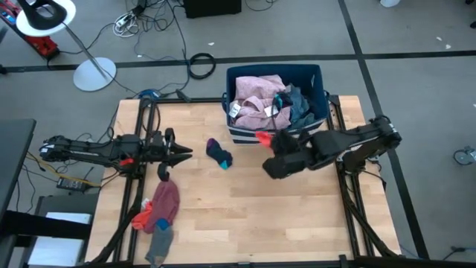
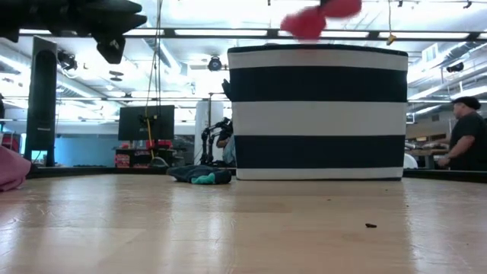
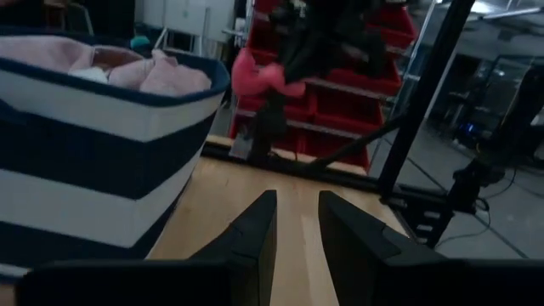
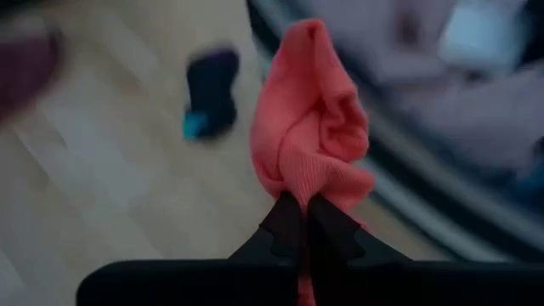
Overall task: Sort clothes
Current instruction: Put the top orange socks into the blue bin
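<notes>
A red-orange sock (image 1: 262, 138) is in the air beside the near wall of the dark blue striped bin (image 1: 318, 82), with my right gripper (image 1: 271, 143) shut on it. In the low view the sock (image 2: 307, 21) shows above the bin's rim. Pink and blue-grey clothes (image 1: 256, 100) fill the bin. A dark sock with a teal toe (image 1: 219, 153) lies flat on the table. At the table's left, my left gripper (image 3: 297, 234) points level toward the bin, open, with nothing between its fingers. My right gripper pinches a bunched end of the red-orange sock (image 4: 310, 189) between its two fingers. The fingers (image 4: 285, 223) come slanting down from the table's right side. The sock is lifted clear of the table, and the rest of it droops loosely past the fingertips (image 3: 255, 75).
A pile of a pink garment (image 1: 165, 199), a red-orange piece (image 1: 141, 219) and a grey sock (image 1: 159, 242) lies at the table's near left. Bare wood spreads over the middle and near right. A person (image 2: 464, 141) stands in the room beyond the table.
</notes>
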